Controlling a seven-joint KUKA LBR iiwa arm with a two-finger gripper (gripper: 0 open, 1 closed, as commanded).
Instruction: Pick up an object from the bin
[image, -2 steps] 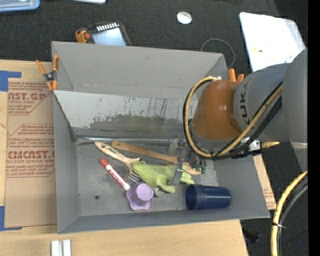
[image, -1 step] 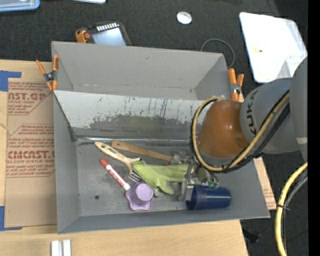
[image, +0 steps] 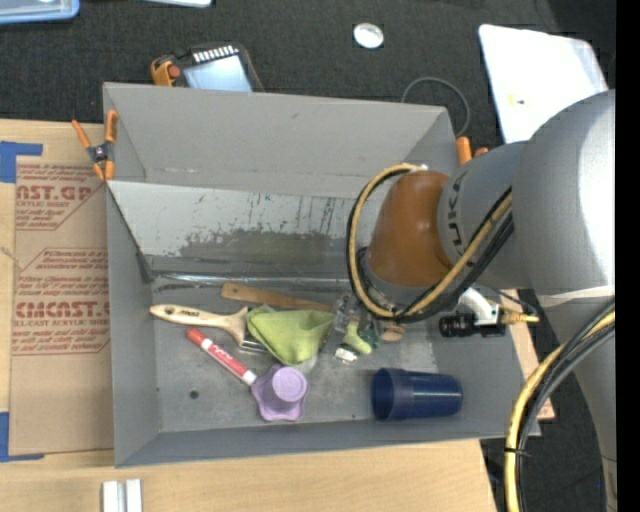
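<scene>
Grey metal bin (image: 270, 140), seen from above in the camera view, arm entering from 3 o'clock. Six loose things are counted on the floor, all in the lower half.

- One green cloth (image: 290, 333), crumpled, near bin centre.
- One pale wooden brush (image: 195, 316), handle pointing to 9 o'clock, its head end running under the cloth's left edge.
- One wooden stick (image: 265, 295), at 12 o'clock of the cloth, just beside it, lying nearly level.
- One red marker (image: 222, 357), lying on a slant at 8 o'clock of the cloth.
- One lilac plastic cup (image: 282, 392), at 6 o'clock of the cloth, touching the marker's lower tip.
- One dark blue cup (image: 415, 394), on its side, at 4 o'clock of the cloth, apart from the rest.

The gripper (image: 352, 330) sits low in the bin under the arm's orange cover (image: 410, 230), right at the cloth's 3 o'clock edge. Cannot tell whether it is open or closed, or whether it has hold of anything; the cover and cables hide too much. A small green-and-white bit shows just under it at 6 o'clock, too small to identify.
</scene>
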